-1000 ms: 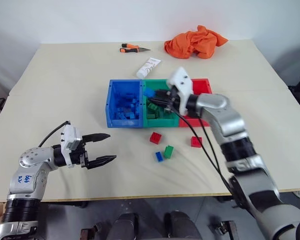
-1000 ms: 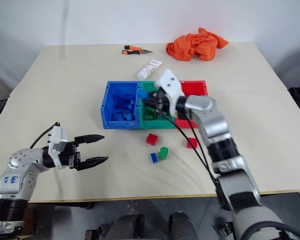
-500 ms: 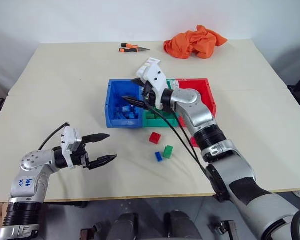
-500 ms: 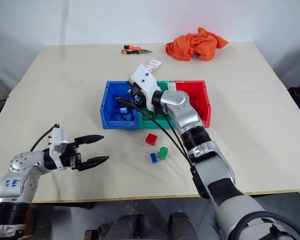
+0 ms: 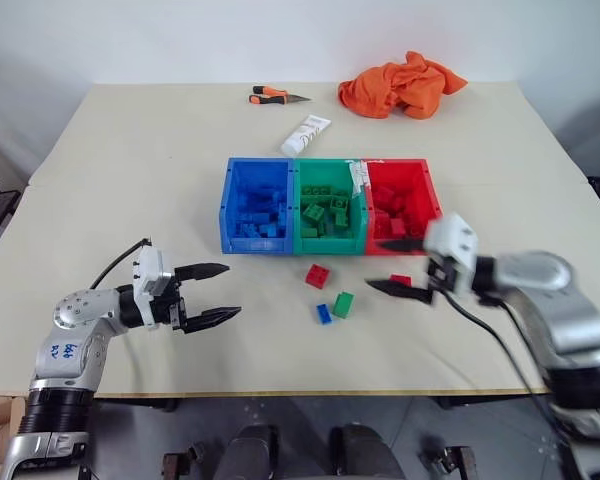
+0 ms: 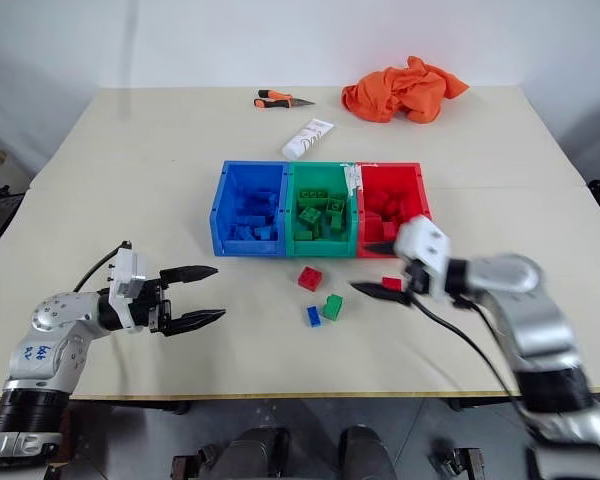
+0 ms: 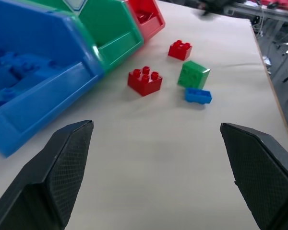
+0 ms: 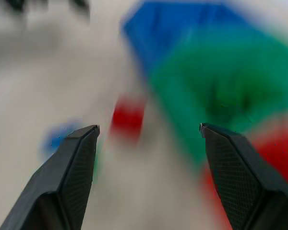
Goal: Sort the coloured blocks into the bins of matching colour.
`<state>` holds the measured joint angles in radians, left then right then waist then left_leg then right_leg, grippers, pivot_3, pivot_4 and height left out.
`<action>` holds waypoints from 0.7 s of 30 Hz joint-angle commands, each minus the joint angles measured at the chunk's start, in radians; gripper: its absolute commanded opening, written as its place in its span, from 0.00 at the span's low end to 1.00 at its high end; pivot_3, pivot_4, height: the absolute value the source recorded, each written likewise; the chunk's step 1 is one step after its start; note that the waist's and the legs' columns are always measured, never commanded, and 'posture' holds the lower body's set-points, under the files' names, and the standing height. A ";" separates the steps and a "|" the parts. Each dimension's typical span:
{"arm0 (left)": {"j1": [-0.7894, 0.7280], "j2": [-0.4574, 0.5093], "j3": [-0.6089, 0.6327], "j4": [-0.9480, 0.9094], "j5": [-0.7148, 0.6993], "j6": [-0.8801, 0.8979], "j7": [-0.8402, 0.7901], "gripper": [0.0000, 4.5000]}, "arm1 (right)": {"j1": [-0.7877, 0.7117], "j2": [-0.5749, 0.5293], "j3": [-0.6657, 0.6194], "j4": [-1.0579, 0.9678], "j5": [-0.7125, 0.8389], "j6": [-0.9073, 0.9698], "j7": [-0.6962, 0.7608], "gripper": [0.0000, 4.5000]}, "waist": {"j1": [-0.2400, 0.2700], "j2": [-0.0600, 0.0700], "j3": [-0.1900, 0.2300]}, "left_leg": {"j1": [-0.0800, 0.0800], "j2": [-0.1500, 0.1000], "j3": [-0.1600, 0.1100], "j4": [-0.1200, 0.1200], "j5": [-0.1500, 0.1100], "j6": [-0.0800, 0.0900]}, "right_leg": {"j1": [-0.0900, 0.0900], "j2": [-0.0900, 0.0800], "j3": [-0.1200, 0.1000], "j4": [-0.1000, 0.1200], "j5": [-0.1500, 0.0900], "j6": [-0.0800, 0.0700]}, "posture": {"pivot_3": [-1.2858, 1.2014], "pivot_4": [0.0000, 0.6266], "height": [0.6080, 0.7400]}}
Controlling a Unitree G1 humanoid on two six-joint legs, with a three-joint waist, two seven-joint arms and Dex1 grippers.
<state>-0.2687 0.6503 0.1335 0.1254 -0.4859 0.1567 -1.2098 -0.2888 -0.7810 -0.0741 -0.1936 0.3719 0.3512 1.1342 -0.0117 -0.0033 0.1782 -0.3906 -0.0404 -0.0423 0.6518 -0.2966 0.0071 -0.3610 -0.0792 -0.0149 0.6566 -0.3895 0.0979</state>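
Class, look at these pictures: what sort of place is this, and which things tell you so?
Probably a robot test room or lab: a plain table by a bare white wall, three sorting bins with toy blocks, and odd props, an orange cloth and a cutter.

The left gripper (image 5: 218,291) points level, fingers spread wide and empty. The right gripper (image 5: 398,265) faces it, jaws parted, holding nothing.

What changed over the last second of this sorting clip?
The right gripper, which carried a blue block over the bins and opened above the blue bin, has swung back off the bins and now hangs open by the red block on the table. The left gripper stays open; the four loose blocks have not moved.
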 commanded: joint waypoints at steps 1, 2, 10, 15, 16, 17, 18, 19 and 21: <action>-0.013 0.013 0.005 0.003 0.001 -0.017 -0.023 1.00 | 0.149 -0.097 -0.181 -0.076 0.047 0.005 0.030 0.77 | 0.000 0.000 0.000 | 0.001 0.000 0.000 0.000 0.000 0.000 | 0.001 0.000 0.000 -0.002 0.000 0.000 | 0.52 0.24 1.00; -0.016 0.014 0.005 0.007 0.001 -0.017 -0.026 1.00 | 0.204 -0.123 -0.226 -0.067 0.042 0.002 0.036 0.77 | 0.001 0.000 0.000 | 0.002 0.000 0.000 0.000 0.000 0.000 | 0.002 0.000 0.000 -0.003 0.000 0.000 | 0.52 0.24 1.00; -0.037 0.018 0.001 0.032 0.010 -0.019 -0.042 1.00 | 0.348 -0.204 -0.310 0.035 -0.015 -0.074 0.040 0.77 | 0.004 -0.001 0.001 | 0.004 0.000 0.001 0.001 0.000 0.001 | 0.004 0.000 0.001 -0.003 0.000 0.000 | 0.52 0.24 1.00; -0.045 0.013 -0.001 0.022 0.011 -0.011 -0.037 1.00 | 0.200 -0.159 -0.165 0.080 -0.032 -0.074 0.018 0.77 | 0.004 -0.001 0.001 | 0.004 0.000 0.001 0.002 0.000 0.000 | 0.004 0.000 0.001 -0.002 0.000 0.000 | 0.52 0.24 1.00; -0.044 0.013 0.000 0.018 0.010 -0.010 -0.036 1.00 | 0.154 -0.142 -0.126 0.109 -0.043 -0.081 0.017 0.77 | 0.004 -0.002 0.001 | 0.004 0.000 0.001 0.002 0.000 0.000 | 0.004 0.000 0.000 -0.002 0.000 0.000 | 0.52 0.24 1.00; -0.041 0.013 0.001 0.013 0.009 -0.009 -0.034 1.00 | 0.107 -0.124 -0.087 0.146 -0.061 -0.092 0.014 0.77 | 0.005 -0.002 0.001 | 0.004 0.000 0.000 0.002 0.000 0.000 | 0.004 0.000 0.000 -0.002 0.000 0.000 | 0.52 0.24 1.00; -0.039 0.013 0.002 0.010 0.009 -0.008 -0.033 1.00 | 0.076 -0.112 -0.062 0.173 -0.072 -0.100 0.013 0.77 | 0.006 -0.002 0.001 | 0.004 0.000 0.000 0.002 0.000 0.000 | 0.004 0.000 0.000 -0.003 0.000 0.000 | 0.52 0.24 1.00; -0.036 0.013 0.003 0.005 0.008 -0.007 -0.031 1.00 | 0.047 -0.100 -0.034 0.201 -0.085 -0.110 0.018 0.77 | 0.007 -0.002 0.001 | 0.004 0.000 0.000 0.003 0.000 0.000 | 0.004 0.000 0.000 -0.002 0.000 0.000 | 0.52 0.24 1.00; -0.026 0.013 0.007 -0.009 0.004 -0.003 -0.025 1.00 | -0.021 -0.060 0.028 0.265 -0.112 -0.134 0.022 0.77 | 0.008 -0.002 0.001 | 0.003 0.000 0.000 0.002 0.000 0.000 | 0.003 0.000 0.000 -0.002 0.000 0.000 | 0.52 0.24 1.00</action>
<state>-0.2993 0.6551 0.1270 0.1563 -0.4695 0.1531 -1.2369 -0.2846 -0.8511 -0.0656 0.0485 0.2737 0.2459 1.1538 -0.0036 -0.0051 0.1792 -0.3874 -0.0401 -0.0425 0.6542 -0.2963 0.0074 -0.3580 -0.0792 -0.0148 0.6542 -0.3896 0.0979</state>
